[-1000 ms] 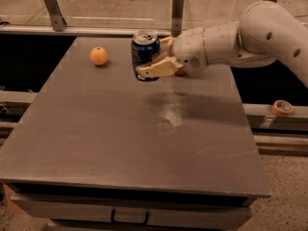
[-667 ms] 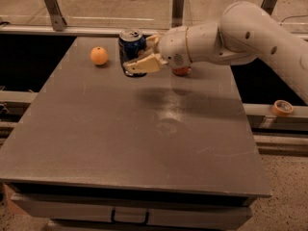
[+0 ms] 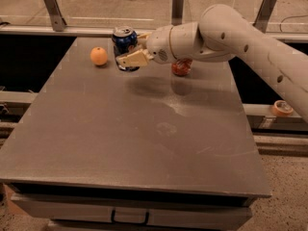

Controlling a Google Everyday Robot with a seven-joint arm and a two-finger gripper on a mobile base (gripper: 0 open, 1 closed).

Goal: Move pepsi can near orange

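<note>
The pepsi can (image 3: 124, 40) is dark blue with a silver top and is held upright at the far left-centre of the grey table (image 3: 96, 143), its base clear above the surface. My gripper (image 3: 131, 52) is shut on the pepsi can, one tan finger (image 3: 134, 58) lying across its front. The orange (image 3: 98, 56) sits on the table a short way to the left of the can, apart from it. My white arm reaches in from the right.
A red-orange soda can (image 3: 181, 67) stands behind my arm at the far centre, partly hidden. A metal rail runs along the far table edge. A tape roll (image 3: 282, 108) lies on a ledge to the right. A drawer handle (image 3: 130, 219) shows below the front edge.
My gripper has carried the pepsi can leftward and farther back, closer to the orange. The red-orange can has come into view behind the arm.
</note>
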